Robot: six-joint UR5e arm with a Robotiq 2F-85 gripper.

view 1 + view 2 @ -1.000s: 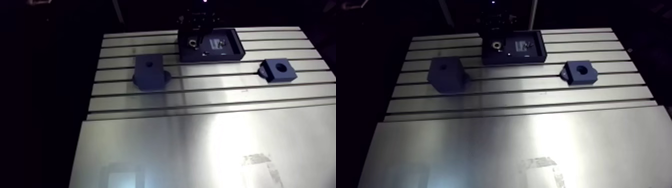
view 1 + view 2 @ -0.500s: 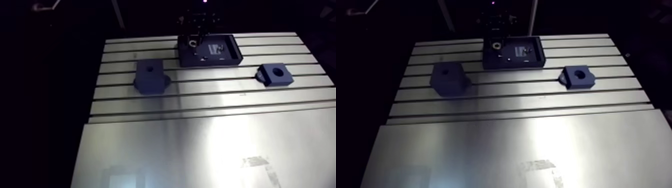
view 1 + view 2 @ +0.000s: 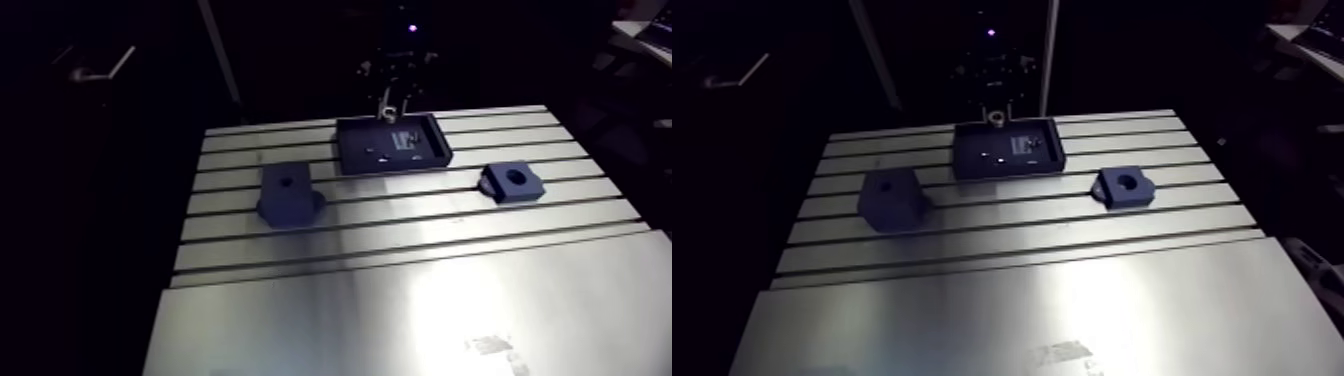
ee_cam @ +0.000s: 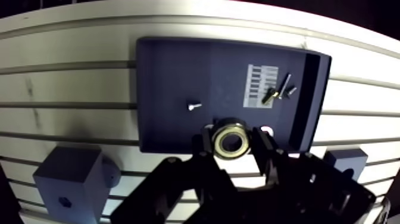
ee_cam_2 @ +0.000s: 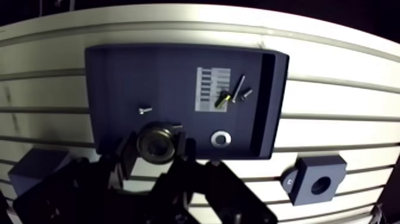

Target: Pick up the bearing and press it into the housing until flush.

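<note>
metal bearing (image 4: 231, 143) clamped in claw (image 4: 232, 140), held over tray (image 4: 172, 77); pickup looks done, carry to housing (image 5: 305, 173) and flush press left.

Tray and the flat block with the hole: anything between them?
Nothing: only bare slotted table separates tray and flat block, clearest in the wrist view.

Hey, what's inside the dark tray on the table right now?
A small screw, a striped label, a few thin pins and a white ring lie in the tray. The bearing, held in the jaws, hides part of its floor.
</note>
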